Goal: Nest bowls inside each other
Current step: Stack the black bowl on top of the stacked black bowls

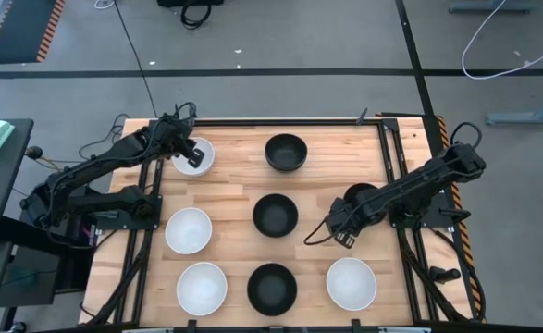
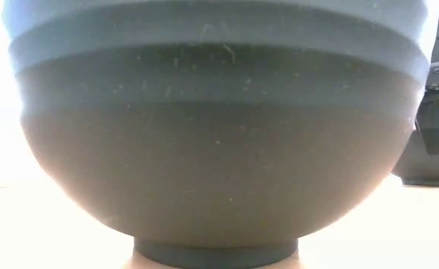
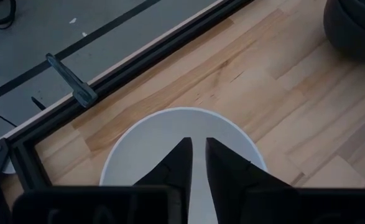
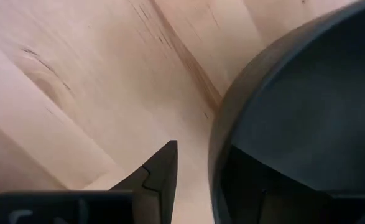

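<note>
We see the left gripper (image 1: 191, 154) over a white bowl (image 1: 197, 157), fingers nearly together, holding nothing. The right gripper (image 1: 345, 237) straddles a black bowl's (image 1: 361, 196) rim, fingers apart.

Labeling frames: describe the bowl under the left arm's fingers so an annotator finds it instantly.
On the wooden table, go to the far-left corner in the high view. There a white bowl sits beneath the left gripper. The other three white bowls lie in the middle and near rows with no arm over them; this one sits alone in the far row beside a black bowl.
</note>
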`<state>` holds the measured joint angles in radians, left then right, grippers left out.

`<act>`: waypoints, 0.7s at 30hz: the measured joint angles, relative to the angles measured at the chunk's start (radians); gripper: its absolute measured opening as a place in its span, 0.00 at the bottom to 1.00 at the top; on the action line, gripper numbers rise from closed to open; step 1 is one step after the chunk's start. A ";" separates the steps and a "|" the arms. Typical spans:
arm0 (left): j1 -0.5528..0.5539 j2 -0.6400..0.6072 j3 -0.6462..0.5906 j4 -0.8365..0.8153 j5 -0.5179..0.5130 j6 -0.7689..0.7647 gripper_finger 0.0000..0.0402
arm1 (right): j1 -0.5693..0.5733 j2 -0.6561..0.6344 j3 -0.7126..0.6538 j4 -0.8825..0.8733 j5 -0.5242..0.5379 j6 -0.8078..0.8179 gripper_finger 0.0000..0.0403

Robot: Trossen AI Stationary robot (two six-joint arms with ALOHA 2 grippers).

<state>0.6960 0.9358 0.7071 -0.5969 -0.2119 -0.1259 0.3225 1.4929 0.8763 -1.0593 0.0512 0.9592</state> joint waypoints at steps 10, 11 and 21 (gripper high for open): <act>0.000 0.000 0.000 -0.010 0.000 -0.020 0.15 | -0.081 0.000 -0.014 0.018 0.057 -0.126 0.07; 0.000 0.000 0.000 -0.010 0.000 -0.020 0.15 | -0.096 0.000 -0.014 0.016 0.071 -0.161 0.04; 0.000 0.000 0.000 -0.030 0.000 -0.020 0.12 | -0.318 0.001 0.053 0.079 0.143 -0.452 0.02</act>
<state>0.6962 0.9360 0.7071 -0.6269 -0.2123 -0.1464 0.0049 1.4937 0.9291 -0.9799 0.1938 0.5073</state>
